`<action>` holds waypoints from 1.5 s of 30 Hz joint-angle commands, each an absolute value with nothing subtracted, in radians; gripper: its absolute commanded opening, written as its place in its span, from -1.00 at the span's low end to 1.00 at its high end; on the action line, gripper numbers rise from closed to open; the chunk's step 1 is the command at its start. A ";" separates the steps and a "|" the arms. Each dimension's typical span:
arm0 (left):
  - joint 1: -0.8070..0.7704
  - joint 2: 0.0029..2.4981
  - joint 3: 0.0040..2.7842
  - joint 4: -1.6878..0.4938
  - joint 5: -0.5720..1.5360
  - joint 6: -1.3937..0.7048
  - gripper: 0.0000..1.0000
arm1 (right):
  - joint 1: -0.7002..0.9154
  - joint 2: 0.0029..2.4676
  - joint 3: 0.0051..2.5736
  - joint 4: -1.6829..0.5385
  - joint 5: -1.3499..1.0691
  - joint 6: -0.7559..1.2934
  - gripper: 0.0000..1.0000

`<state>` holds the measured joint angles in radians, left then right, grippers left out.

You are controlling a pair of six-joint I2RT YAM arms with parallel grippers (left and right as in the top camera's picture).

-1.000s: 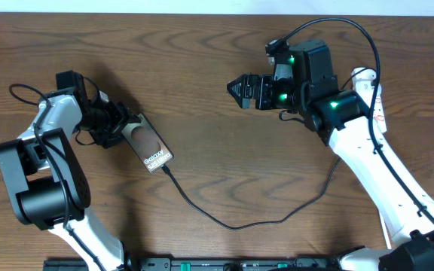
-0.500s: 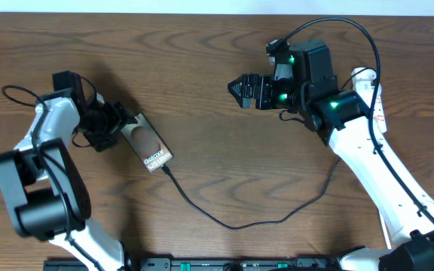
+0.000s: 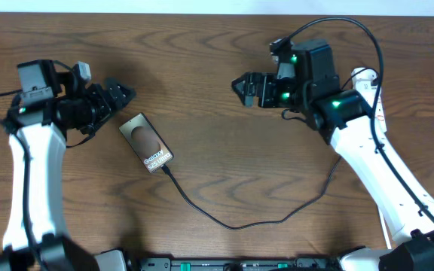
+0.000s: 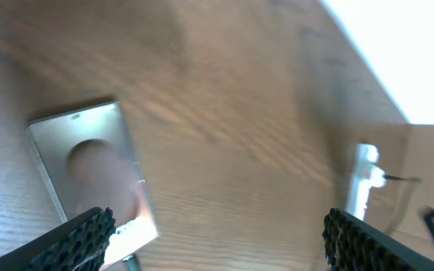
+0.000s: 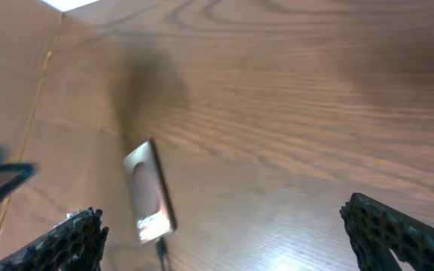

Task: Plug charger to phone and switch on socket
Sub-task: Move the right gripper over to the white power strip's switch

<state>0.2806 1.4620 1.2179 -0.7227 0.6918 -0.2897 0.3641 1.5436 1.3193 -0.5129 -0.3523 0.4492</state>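
The phone (image 3: 146,143) lies flat on the wooden table, left of centre, bronze with white lettering; it also shows as a slab, the phone (image 4: 89,165) and the phone (image 5: 149,192). The charger (image 3: 232,224) is a thin black cable looping across the table, and its plug meets the phone's lower end. My left gripper (image 3: 121,95) hangs open just up and left of the phone (image 4: 221,245), holding nothing. My right gripper (image 3: 239,84) is open and empty well to the right (image 5: 228,237). The white socket (image 3: 375,94) is mostly hidden behind my right arm; the socket (image 4: 364,184) appears far off.
The table's far edge (image 3: 202,12) runs along the top against a white surface. My right arm (image 3: 368,158) crosses the right side, with the charger cable passing beside it. A dark rail (image 3: 202,263) lines the near edge.
My left gripper has come off the phone's upper end, opened wider and drawn back up and left. The phone stays put. My right arm has hardly moved.
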 commanded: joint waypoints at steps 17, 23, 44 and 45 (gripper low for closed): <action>0.108 1.220 1.216 -0.661 0.678 -0.176 0.83 | -0.208 1.531 1.617 -0.926 -0.406 0.341 0.99; 0.107 1.220 1.216 -0.661 0.667 -0.176 0.85 | -0.453 1.537 1.622 -1.012 -0.408 0.235 0.99; 0.107 1.221 1.216 -0.669 0.665 -0.176 0.83 | -0.628 2.076 1.903 -1.367 -0.567 -0.253 0.98; 0.107 1.221 1.216 -0.670 0.665 -0.176 0.83 | -0.628 2.082 1.902 -1.361 -0.567 -0.235 0.98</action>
